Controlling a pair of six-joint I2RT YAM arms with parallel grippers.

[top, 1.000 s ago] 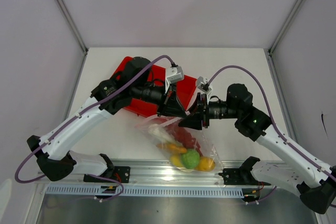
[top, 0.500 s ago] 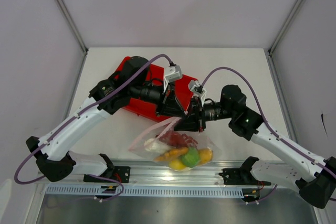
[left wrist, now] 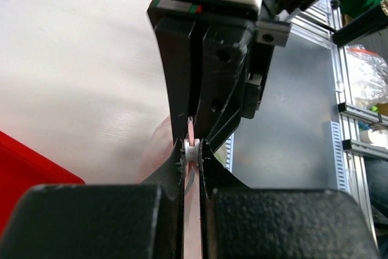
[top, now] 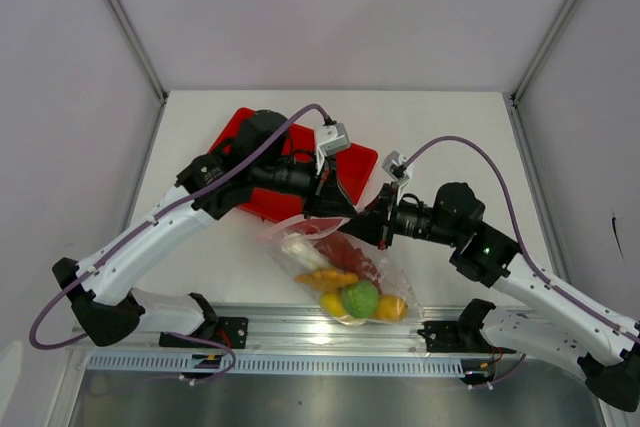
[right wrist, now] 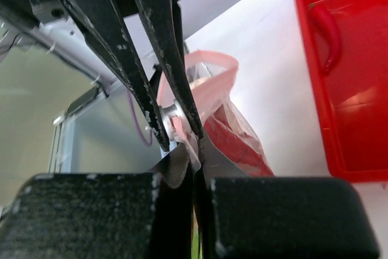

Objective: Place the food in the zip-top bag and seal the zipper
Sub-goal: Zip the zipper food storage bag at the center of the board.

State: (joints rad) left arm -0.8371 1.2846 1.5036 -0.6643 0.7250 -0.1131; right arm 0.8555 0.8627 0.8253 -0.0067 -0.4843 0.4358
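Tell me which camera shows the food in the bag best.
Top external: the food shows whole through the clear zip-top bag, green, yellow, orange, red and white pieces distinct. The right wrist view catches mostly red through the plastic; the left wrist view shows none, just the bag's pinkish edge between jaws.

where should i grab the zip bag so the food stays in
Grip the zip-top bag by the pinkish zipper strip at its mouth, coming from the red tray side. The food sags in the near end, leaving the mouth a thin, flat edge jaws can pinch. The left gripper and right gripper are shut there.
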